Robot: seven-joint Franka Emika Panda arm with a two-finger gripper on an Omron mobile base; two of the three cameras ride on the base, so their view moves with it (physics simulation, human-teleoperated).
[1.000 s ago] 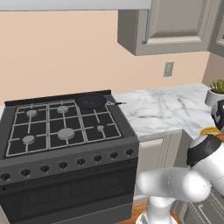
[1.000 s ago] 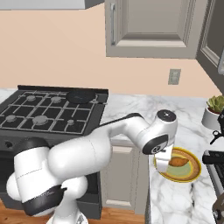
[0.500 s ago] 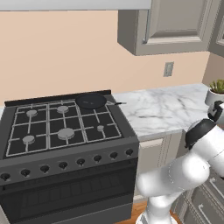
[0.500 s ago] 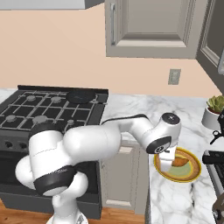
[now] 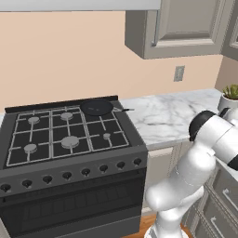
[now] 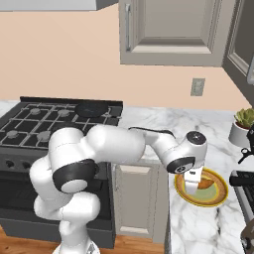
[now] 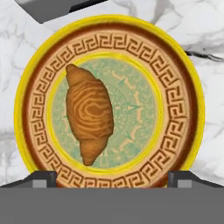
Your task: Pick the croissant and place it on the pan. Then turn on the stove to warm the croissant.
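In the hand view, the croissant lies lengthwise on the left half of a yellow plate with a key-pattern rim, on the marble counter. My gripper hangs open straight above the plate. Its two fingertips stand wide apart at the plate's near rim, touching nothing. From the right base view, the gripper points down over the plate, just left of the croissant. The black pan sits on the back right burner of the stove. Its handle points right.
A row of black knobs runs along the stove front. A potted plant stands at the counter's back right. A dark appliance sits just right of the plate. Wall cabinets hang overhead.
The arm's links have swung up and round while the hand stayed over the plate, shifting slightly right. The gripper has stayed open and the croissant has not moved.
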